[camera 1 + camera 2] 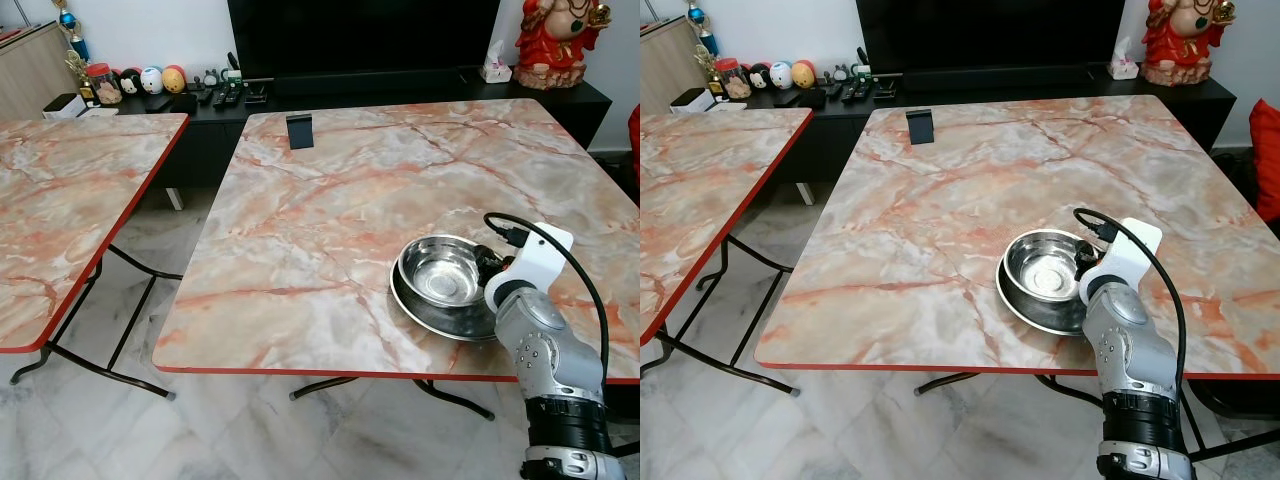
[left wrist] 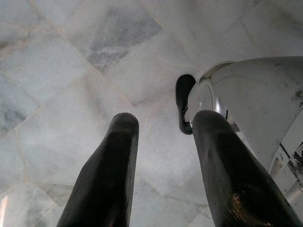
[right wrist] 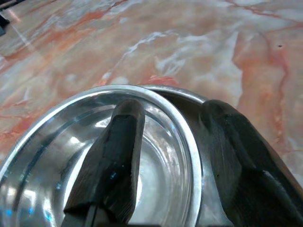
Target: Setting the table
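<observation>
Our right gripper (image 3: 170,156) straddles the rim of the bowl (image 1: 440,268), one finger inside, the other outside between bowl and plate (image 1: 425,308); the fingers stand somewhat apart, and we cannot tell whether they press the rim. The bowl sits in the plate near the front edge of the table (image 1: 330,200), towards its right side. If we lift with a loose pinch, we judge the smooth steel could slip, drop and clatter. The outer finger could also catch the plate and drag it off the near edge. Our left gripper (image 2: 165,156) hangs idle over the floor (image 2: 71,61), fingers apart, holding nothing.
</observation>
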Available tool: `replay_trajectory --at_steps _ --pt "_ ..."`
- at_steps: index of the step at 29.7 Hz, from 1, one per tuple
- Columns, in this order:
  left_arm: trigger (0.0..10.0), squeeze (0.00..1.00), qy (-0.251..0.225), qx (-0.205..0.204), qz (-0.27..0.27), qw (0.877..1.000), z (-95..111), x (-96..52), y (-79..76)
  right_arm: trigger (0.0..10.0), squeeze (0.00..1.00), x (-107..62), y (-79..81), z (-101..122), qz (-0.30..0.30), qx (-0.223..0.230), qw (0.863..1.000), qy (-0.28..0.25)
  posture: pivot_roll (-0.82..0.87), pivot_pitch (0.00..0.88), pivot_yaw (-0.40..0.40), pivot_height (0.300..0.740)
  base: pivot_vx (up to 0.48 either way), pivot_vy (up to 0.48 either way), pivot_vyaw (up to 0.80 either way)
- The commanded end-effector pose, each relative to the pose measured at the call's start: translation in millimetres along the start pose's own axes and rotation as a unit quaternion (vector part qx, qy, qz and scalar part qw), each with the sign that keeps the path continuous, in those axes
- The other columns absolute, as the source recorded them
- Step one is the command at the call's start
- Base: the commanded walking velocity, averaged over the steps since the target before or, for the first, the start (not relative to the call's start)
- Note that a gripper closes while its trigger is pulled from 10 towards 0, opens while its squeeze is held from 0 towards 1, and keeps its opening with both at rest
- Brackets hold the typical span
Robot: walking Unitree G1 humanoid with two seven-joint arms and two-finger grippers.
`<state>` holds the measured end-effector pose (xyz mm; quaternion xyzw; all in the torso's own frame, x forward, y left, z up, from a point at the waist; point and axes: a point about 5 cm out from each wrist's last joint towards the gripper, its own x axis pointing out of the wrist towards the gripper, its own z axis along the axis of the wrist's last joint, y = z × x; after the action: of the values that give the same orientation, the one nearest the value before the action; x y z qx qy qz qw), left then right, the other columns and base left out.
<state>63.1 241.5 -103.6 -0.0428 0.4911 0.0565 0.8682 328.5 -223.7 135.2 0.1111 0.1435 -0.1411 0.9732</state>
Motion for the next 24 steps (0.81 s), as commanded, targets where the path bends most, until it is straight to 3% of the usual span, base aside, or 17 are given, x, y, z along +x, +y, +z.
replay_trajectory --at_steps 1,6,8,13,18,24 --pt "10.0 0.0 0.012 0.011 0.001 1.0 -5 -2.9 4.6 10.0 0.0 -2.4 -0.2 1 -0.005 -0.009 1.0 -0.003 -0.14 0.0 0.067 0.74 0.0 0.0 0.0" --pt "10.0 0.0 0.012 0.012 0.0 1.0 -5 -2.9 4.8 10.0 0.0 -2.7 1.1 5 0.002 0.003 1.0 -0.019 -0.14 0.0 0.069 0.74 0.0 0.0 0.0" --pt "10.0 0.0 0.012 0.013 0.001 1.0 -5 -3.0 5.2 10.0 0.0 -4.3 22.0 10 0.077 0.021 0.996 -0.032 -0.14 0.0 0.072 0.74 0.0 0.0 0.0" --pt "10.0 0.0 0.012 0.014 0.001 1.0 -5 -3.0 5.5 10.0 0.0 -5.7 34.5 10 0.109 0.034 0.993 -0.025 -0.14 0.0 0.071 0.74 0.0 0.0 0.0" --pt "10.0 0.0 0.012 0.014 0.001 1.0 -5 -3.0 5.7 10.0 0.0 -6.2 36.2 5 0.113 0.024 0.993 -0.008 -0.13 0.0 0.071 0.74 0.0 0.0 0.0" --pt "10.0 0.0 0.013 0.015 0.0 1.0 -5 -3.0 5.6 10.0 0.0 -4.9 27.0 -3 0.084 0.019 0.996 0.017 -0.14 0.0 0.072 0.74 0.0 0.0 0.0"
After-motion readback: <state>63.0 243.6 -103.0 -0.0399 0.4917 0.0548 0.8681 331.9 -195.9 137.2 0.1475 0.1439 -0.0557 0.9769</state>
